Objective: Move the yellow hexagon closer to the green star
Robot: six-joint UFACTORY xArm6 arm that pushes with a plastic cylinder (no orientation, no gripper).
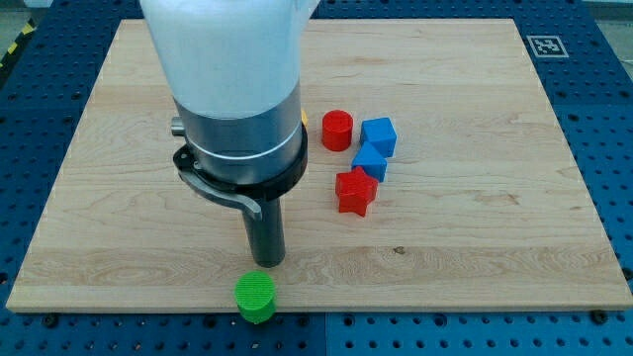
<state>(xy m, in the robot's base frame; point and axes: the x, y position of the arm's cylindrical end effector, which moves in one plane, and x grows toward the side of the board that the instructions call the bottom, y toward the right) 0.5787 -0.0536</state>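
- Yellow hexagon (303,118): only a small yellow sliver shows, at the right edge of the arm housing (232,89), just left of the red cylinder (337,130). Shape, long axis and which way it points can't be told; the rest is hidden.
- Green block (255,297): sits at the near edge of the wooden board (495,227), slightly over the rim. Outline reads round and ribbed; star points not clear.
- My tip (265,261): just beyond the green block, a little to its right, small gap, not touching. Well apart from the yellow sliver.
- No jaws on this rod; it holds nothing.
- Right cluster: red cylinder, a blue cube, a blue triangle and a red star (355,192), packed close.
- Open board to the left, far right and near right.
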